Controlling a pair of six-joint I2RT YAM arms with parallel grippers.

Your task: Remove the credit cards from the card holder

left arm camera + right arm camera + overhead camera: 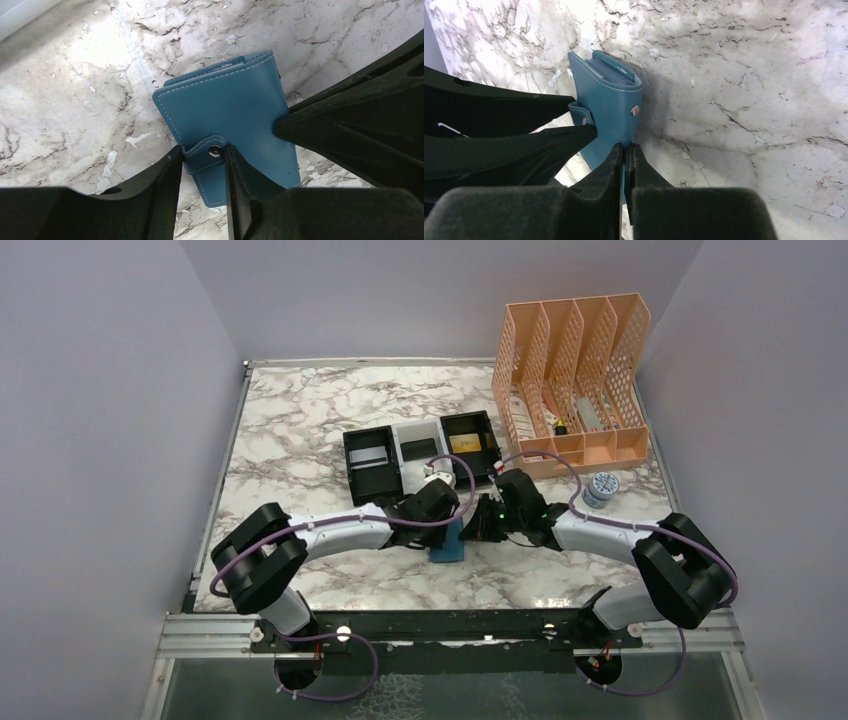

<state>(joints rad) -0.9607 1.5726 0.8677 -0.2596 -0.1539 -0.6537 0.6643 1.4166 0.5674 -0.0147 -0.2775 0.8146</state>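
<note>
The card holder (235,110) is teal-blue with pale stitching and a silver snap (215,149). The table (300,420) is white marble veined grey. The tray (349,460) is black and white, and the file rack (512,370) is peach lattice.

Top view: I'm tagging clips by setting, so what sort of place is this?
Probably a robot test cell, not a real office: two arms bolted at a marble-look table, plain walls close round it, and staged props like a file rack.
</note>
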